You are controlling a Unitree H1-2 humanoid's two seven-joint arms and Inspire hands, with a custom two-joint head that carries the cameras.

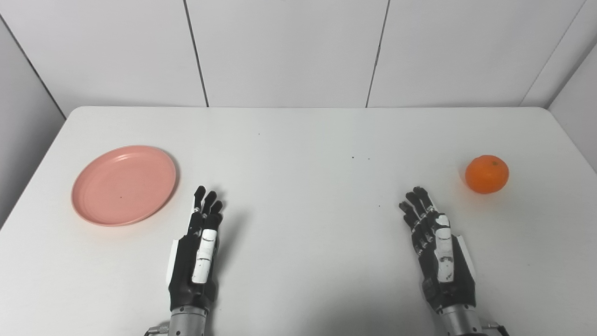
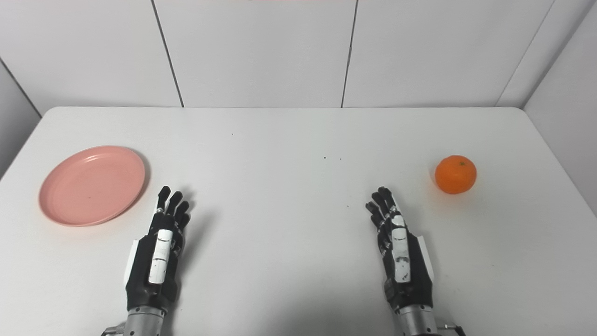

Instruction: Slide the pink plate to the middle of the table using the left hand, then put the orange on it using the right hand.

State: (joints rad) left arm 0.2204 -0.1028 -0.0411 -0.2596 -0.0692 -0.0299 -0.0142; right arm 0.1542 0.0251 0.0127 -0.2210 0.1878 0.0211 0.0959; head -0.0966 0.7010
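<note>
- So, nothing of the task looks begun: the pink plate (image 1: 124,185) lies flat near the left side of the white table (image 1: 298,135), well apart from the middle; the orange (image 1: 486,174) sits alone near the right side, touching nothing but the table.
- The left hand (image 1: 197,252) is low over the near part of the table, fingers stretched forward and a little apart, holding nothing; its fingertips are just beside the plate's near right rim but apart from it.
- The right hand (image 1: 438,252) is posed the same way on its own side, empty with fingers extended; the orange lies ahead of it and to its right, near but not touched.
- The step in hand, as I judge it, is the first one, the slide of the plate; the left hand must go forward and to its left, set its fingers on the rim or the inside of the plate, and draw it rightward toward the bare middle between the two hands.
- The plate looks shallow and smooth, so steady downward pressure is likely needed, lest the fingers slip off the rim; the right hand has only to wait, since the orange has no place to go until the plate is centred.
</note>
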